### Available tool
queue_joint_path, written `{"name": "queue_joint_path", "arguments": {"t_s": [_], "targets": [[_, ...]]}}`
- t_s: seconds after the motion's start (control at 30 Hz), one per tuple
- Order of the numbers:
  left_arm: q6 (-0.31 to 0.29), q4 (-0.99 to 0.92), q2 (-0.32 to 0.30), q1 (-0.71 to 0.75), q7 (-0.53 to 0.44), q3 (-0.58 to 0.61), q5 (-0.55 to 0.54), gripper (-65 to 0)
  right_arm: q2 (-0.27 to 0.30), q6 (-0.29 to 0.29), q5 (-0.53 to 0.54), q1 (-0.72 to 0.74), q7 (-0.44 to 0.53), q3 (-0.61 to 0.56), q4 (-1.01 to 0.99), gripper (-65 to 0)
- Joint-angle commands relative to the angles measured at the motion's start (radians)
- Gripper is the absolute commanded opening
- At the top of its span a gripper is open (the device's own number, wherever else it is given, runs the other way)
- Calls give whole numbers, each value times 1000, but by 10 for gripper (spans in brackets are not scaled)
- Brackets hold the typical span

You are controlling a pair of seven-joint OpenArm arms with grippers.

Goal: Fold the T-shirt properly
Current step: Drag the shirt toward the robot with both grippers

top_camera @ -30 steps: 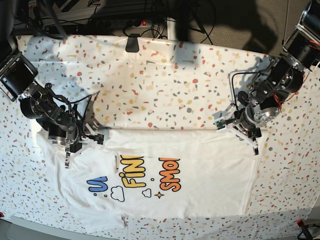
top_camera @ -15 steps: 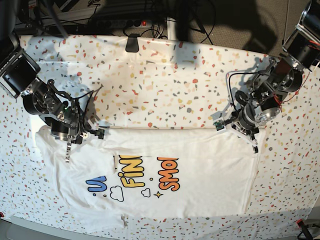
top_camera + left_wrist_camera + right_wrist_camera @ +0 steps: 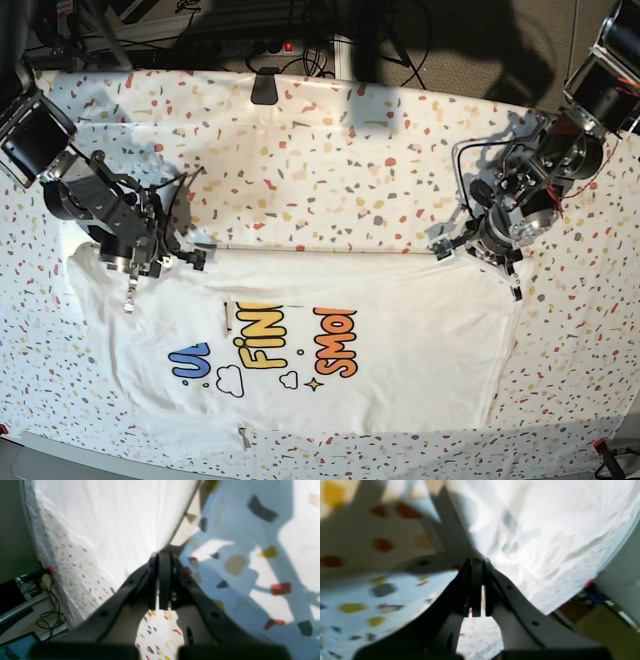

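While my left gripper (image 3: 514,290) and my right gripper (image 3: 128,302) sit at the two far corners of the T-shirt (image 3: 400,340), the shirt lies long from side to side between them, spread toward the near edge of the table (image 3: 330,140). Each arm is close to its own corner. My left fingers (image 3: 160,580) are pressed together, and so are my right fingers (image 3: 476,587). Cloth is pinched in them. The shirt is soft, thin and white, with bright puffy letters. The table cover is speckled.
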Motion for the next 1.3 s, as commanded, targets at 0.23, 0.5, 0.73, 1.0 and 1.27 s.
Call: {"name": "queue_joint_path", "arguments": {"t_s": [0.23, 0.5, 0.73, 1.0, 1.27], "targets": [[41, 41, -11, 77, 16, -6, 128, -650, 137, -107, -21, -83, -24, 14, 170, -650], [41, 153, -12, 156, 111, -6, 155, -650, 238, -107, -74, -209, -72, 14, 314, -650], [42, 274, -18, 237, 237, -6, 156, -650, 267, -138, -80, -280, -116, 40, 373, -650], [95, 397, -68, 357, 291, -7, 159, -650, 267, -152, -76, -459, -135, 213, 480, -650], [129, 489, -79, 458, 315, -7, 227, -650, 267, -151, -87, -666, -193, 347, 633, -650]]}}
